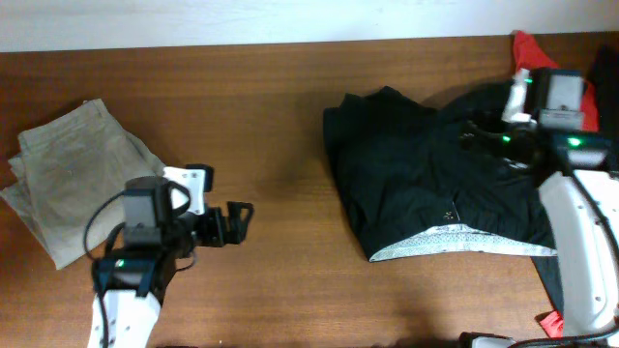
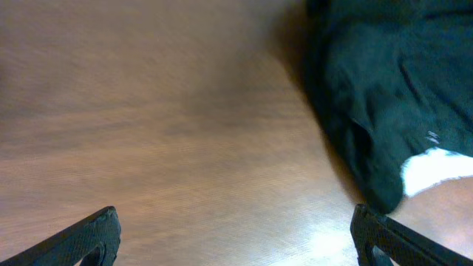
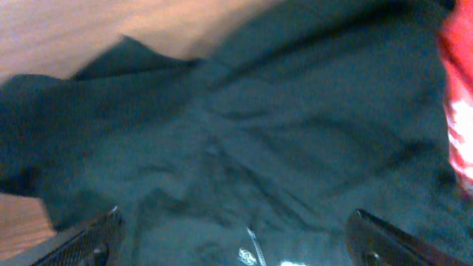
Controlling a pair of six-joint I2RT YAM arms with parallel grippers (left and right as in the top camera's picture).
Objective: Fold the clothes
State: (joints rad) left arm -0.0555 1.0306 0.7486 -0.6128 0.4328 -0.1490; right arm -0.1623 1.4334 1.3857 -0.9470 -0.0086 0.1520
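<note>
The black shorts (image 1: 416, 179) lie spread on the right half of the table, their pale grey waistband (image 1: 440, 240) turned out along the front edge. My right gripper (image 1: 484, 135) hovers open over their upper right part; the right wrist view shows black cloth (image 3: 244, 148) between its spread fingers (image 3: 236, 240). My left gripper (image 1: 237, 222) is open and empty over bare wood, left of the shorts; the left wrist view (image 2: 236, 236) shows the shorts' edge (image 2: 384, 96) at right. Folded khaki trousers (image 1: 73, 174) lie at far left. A red top (image 1: 532, 48) peeks out at back right.
The wooden table (image 1: 261, 106) runs across the view, with a white wall behind its back edge. More red cloth (image 1: 551, 324) shows at the front right by the right arm's base. Red cloth also shows at the right edge of the right wrist view (image 3: 458, 111).
</note>
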